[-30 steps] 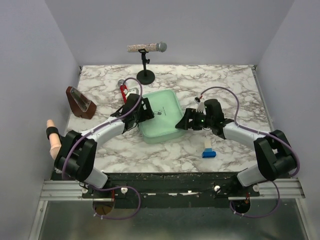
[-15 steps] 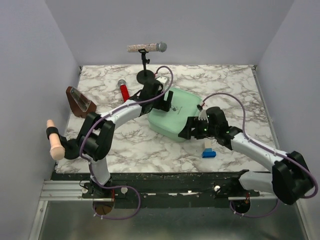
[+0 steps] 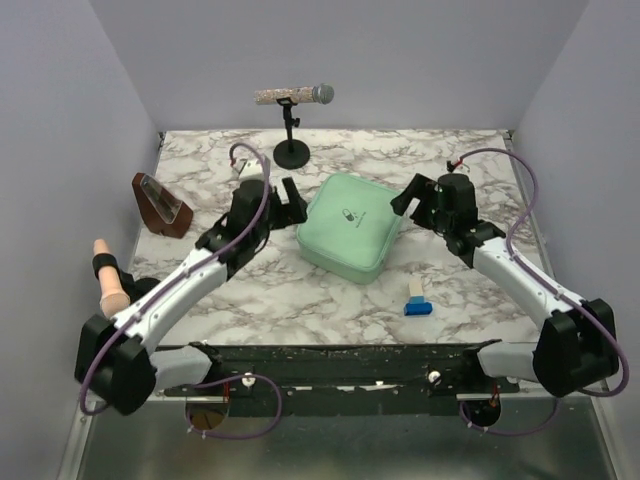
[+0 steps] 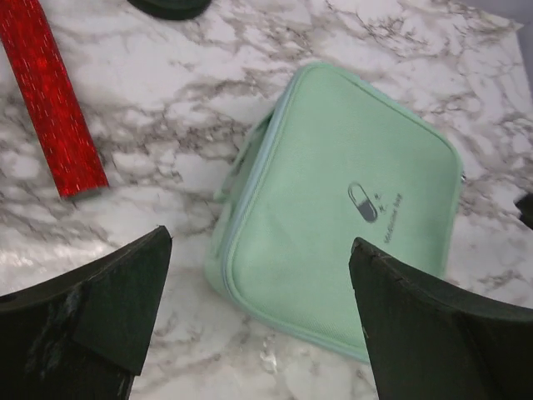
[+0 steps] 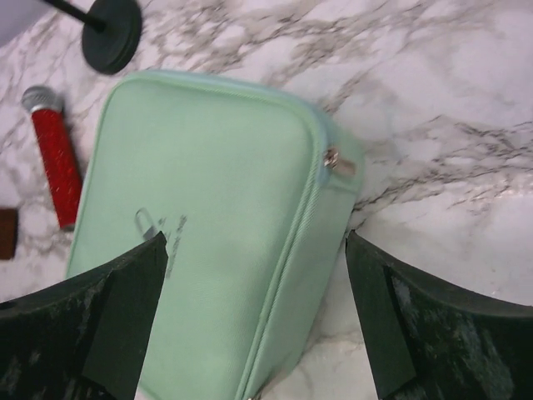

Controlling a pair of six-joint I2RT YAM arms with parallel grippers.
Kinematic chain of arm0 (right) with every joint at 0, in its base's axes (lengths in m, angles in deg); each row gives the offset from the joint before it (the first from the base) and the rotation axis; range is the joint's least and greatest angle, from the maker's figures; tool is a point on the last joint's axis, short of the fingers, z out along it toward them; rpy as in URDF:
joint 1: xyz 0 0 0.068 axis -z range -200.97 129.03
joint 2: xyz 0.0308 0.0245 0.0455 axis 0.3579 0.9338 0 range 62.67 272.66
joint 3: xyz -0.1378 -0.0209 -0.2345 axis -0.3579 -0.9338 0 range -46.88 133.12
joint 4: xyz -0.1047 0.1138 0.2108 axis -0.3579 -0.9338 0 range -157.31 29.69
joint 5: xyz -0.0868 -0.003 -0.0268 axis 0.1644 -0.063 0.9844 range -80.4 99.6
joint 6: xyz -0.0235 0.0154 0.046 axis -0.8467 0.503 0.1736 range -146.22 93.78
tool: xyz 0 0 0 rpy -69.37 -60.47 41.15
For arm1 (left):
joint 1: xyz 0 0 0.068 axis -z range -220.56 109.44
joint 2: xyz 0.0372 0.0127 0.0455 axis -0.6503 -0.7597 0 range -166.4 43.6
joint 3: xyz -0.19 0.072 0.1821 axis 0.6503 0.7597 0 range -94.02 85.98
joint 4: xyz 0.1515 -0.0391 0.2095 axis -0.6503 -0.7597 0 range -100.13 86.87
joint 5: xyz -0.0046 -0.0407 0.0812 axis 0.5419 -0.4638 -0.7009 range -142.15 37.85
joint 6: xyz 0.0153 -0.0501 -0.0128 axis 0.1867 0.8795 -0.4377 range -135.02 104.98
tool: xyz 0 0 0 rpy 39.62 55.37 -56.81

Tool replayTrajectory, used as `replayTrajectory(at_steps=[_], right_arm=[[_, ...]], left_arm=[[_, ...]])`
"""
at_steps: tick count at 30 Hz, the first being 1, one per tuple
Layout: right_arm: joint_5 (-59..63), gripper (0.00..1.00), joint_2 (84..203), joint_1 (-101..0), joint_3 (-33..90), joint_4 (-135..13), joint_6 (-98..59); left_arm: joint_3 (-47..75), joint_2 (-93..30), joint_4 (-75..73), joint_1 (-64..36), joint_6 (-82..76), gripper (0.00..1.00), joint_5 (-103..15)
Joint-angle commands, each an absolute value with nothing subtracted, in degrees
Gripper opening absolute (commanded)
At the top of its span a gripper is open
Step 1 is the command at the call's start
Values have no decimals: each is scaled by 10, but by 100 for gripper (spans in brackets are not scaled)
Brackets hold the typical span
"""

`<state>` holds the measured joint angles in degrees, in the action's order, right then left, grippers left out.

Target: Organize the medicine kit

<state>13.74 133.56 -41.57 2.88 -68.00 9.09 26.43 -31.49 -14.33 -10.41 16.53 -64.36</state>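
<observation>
The medicine kit [image 3: 350, 230] is a mint-green zipped case with a small pill logo, lying closed and flat in the middle of the marble table [image 3: 470, 160]. My left gripper [image 3: 295, 200] is just left of it, open and empty. In the left wrist view the kit [image 4: 350, 208] lies ahead, between and beyond the fingertips of the gripper [image 4: 258, 243]. My right gripper [image 3: 412, 200] is at the kit's back right corner, open and empty. In the right wrist view the kit [image 5: 208, 225] and its zip pull [image 5: 337, 161] lie below the gripper [image 5: 254, 242].
A red microphone [image 4: 50, 100] lies left of the kit, under my left arm. A microphone on a stand [image 3: 293, 96] is at the back. A brown wedge [image 3: 160, 205] sits at the left, a peach handle [image 3: 107, 278] at the left edge, a blue-and-white box [image 3: 418, 298] at the front right.
The kit has shifted right and turned, and now lies flat in the middle. Both grippers have drawn back from its sides, and both stand a little wider.
</observation>
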Motion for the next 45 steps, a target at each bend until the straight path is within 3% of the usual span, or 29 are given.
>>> replayTrajectory(at_steps=[1,10,17,21,28,37,45], right_arm=[[186,92,1398,-361,69,-609,122],[116,71,1625,-293,302,-717,126],[-54,71,1759,-293,383,-747,114],[-170,72,1753,-295,297,-610,141],[-209,72,1688,-297,153,-519,154],[-182,72,1579,-379,-2,-471,142],[-139,72,1543,-458,-62,-465,163]], left_arm=[[451,-191,-38,-47,317,99,-661],[553,-179,-71,15,350,91,-683],[556,-229,-53,16,346,91,-647],[550,-262,21,16,334,94,-601],[514,-324,70,-7,343,96,-558],[478,-356,-18,-109,399,94,-578],[459,-245,-166,-163,356,94,-680]])
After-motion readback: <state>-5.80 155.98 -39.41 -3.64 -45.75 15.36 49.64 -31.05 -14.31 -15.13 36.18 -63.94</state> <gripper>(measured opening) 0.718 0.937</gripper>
